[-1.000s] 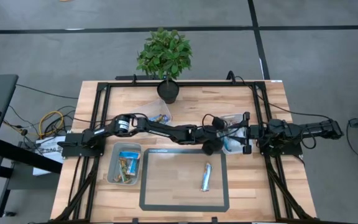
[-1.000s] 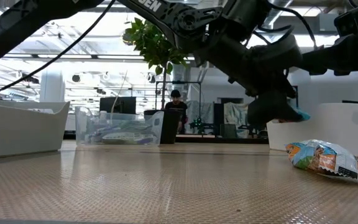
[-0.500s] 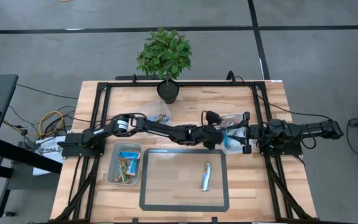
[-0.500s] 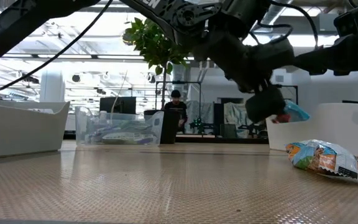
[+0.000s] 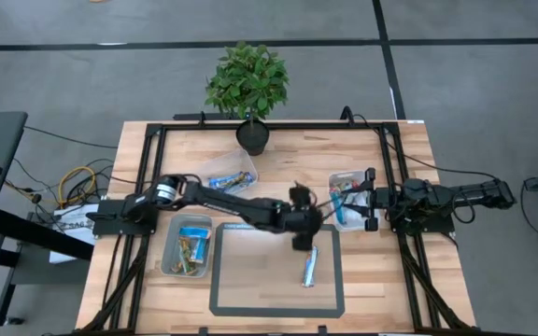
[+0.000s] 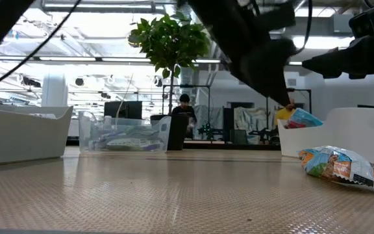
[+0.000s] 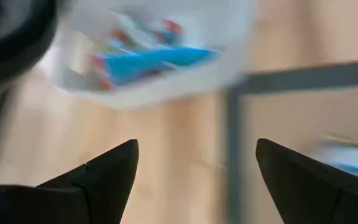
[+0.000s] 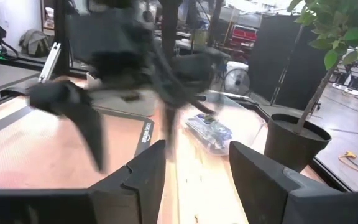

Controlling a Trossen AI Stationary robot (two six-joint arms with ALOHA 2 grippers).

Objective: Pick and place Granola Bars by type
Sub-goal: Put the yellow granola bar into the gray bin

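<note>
One blue-and-silver granola bar [image 5: 309, 264] lies flat on the grey mat [image 5: 250, 280]; in the low view this bar [image 6: 337, 166] is at the right. More bars fill the right bin [image 5: 348, 199], the near left bin [image 5: 187, 247] and the far bin [image 5: 232, 173]. My left gripper [image 5: 306, 235] hangs open and empty over the mat's far edge, between the right bin and the lone bar. In its wrist view the left gripper [image 7: 196, 149] looks at that bin [image 7: 148, 59]. My right gripper [image 8: 197, 155] waits open at the table's right side.
A potted plant [image 5: 247, 93] stands at the table's far edge. A black frame [image 5: 157, 140] runs round the tabletop. In the low view bars [image 6: 297, 118] stick up above the right bin's rim. A person [image 6: 184, 110] stands in the room far behind the table.
My left gripper has drawn back from over the right bin toward the table's near edge and a little left, to above the mat's far edge. It has risen and rolled about its own axis, staying open and empty. The bars have not moved.
</note>
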